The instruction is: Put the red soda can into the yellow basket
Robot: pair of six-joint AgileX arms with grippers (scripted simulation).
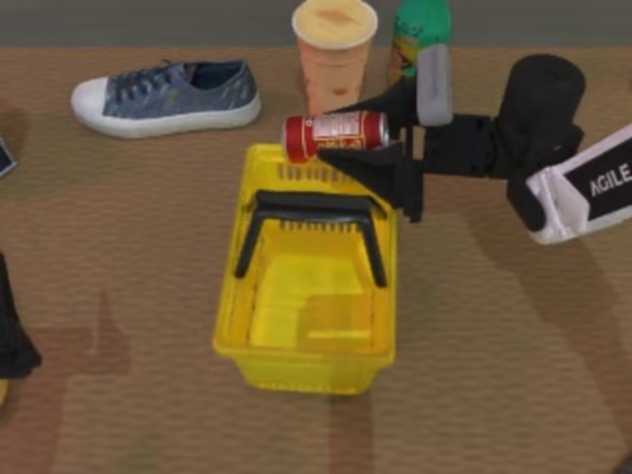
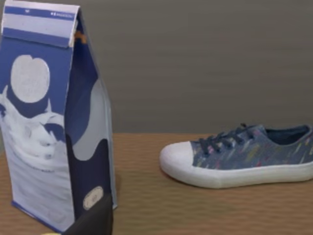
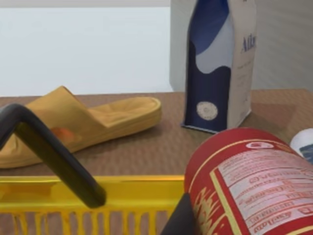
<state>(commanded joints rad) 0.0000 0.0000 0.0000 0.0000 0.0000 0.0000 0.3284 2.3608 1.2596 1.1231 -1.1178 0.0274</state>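
The red soda can (image 1: 334,133) lies on its side in the air, over the far rim of the yellow basket (image 1: 229,326). My right gripper (image 1: 380,133) reaches in from the right and is shut on the can, one black finger on each side. In the right wrist view the can (image 3: 249,181) fills the near corner, just above the basket's rim (image 3: 122,188) and black handle (image 3: 49,152). The basket's handle (image 1: 306,207) stands up above its open top. My left arm (image 1: 12,341) is parked at the table's left edge.
A blue sneaker (image 1: 168,94) lies at the back left. An orange cup (image 1: 334,49) and a green bottle (image 1: 420,30) stand just behind the can. A blue milk carton (image 2: 49,122) stands near the left arm, and a yellow slipper (image 3: 73,122) lies beyond the basket.
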